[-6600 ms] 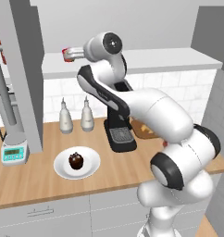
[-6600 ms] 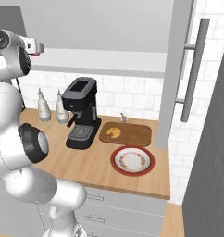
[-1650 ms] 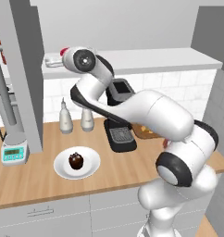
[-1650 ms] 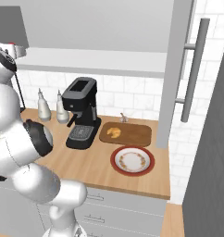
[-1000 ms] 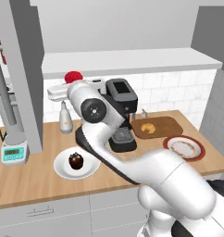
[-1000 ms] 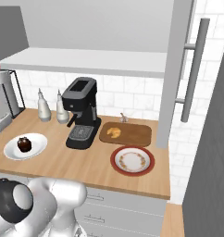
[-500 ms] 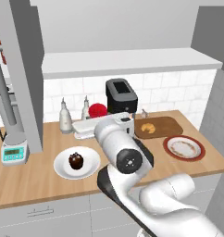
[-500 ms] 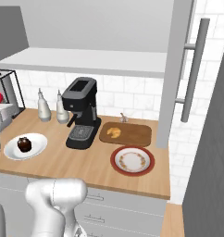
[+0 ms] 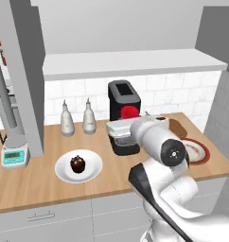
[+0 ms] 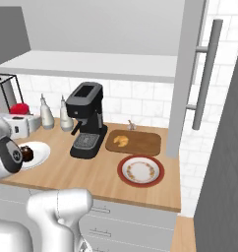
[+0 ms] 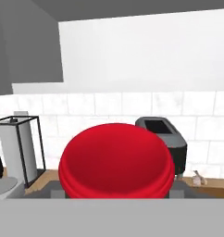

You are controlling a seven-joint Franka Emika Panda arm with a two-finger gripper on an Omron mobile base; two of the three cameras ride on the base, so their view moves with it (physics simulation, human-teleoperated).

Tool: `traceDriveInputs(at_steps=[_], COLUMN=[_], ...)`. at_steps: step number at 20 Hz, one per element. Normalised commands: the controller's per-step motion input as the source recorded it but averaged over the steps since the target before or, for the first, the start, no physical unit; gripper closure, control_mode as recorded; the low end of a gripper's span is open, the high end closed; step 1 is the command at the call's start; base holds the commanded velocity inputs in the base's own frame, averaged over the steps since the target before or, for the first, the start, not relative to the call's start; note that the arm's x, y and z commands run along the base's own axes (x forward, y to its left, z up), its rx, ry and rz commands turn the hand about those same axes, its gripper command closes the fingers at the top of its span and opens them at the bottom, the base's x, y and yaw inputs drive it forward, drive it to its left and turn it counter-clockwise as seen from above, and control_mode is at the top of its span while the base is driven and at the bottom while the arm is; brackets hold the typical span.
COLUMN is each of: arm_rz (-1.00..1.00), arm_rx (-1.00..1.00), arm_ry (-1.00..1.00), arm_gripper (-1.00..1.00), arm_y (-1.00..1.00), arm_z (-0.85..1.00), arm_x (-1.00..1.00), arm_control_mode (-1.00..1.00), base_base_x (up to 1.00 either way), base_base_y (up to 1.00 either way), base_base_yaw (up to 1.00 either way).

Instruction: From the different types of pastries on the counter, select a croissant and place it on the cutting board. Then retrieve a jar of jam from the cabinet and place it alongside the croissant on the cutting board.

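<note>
Gripper (image 9: 120, 126) clenched on jar of jam (image 9: 130, 112), carried above desk (image 9: 40, 175) towards its right end, where croissant (image 10: 121, 141) already lies on cutting board.

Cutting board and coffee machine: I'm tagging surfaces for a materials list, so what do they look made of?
The cutting board looks like wood: matte brown with faint grain. The coffee machine looks like dark plastic or painted metal, smooth with a soft sheen; which one is unclear.

Flanking base views; close hand view
</note>
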Motion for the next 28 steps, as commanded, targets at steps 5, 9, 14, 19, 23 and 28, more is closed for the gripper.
traceDriveInputs(at_steps=[5,9,14,19,23,28], arm_rz=[0.0,0.0,0.0,0.02,0.0,0.08], arm_rx=[0.08,0.09,0.1,0.07,0.01,0.0], arm_ry=[-0.01,-0.03,-0.02,-0.03,-0.01,-0.1], arm_gripper=[1.0,1.0,1.0,1.0,1.0,1.0], arm_y=[-1.0,-1.0,-1.0,-0.86,-0.09,-0.05], arm_z=[-0.15,-0.13,-0.18,-0.09,0.0,-0.35], arm_x=[0.0,0.0,0.0,0.0,0.0,0.17], arm_control_mode=[-1.0,-1.0,-1.0,-1.0,-1.0,-1.0], base_base_x=[0.0,0.0,0.0,0.0,0.0,0.0], base_base_y=[0.0,0.0,0.0,0.0,0.0,0.0], base_base_yaw=[0.0,0.0,0.0,0.0,0.0,0.0])
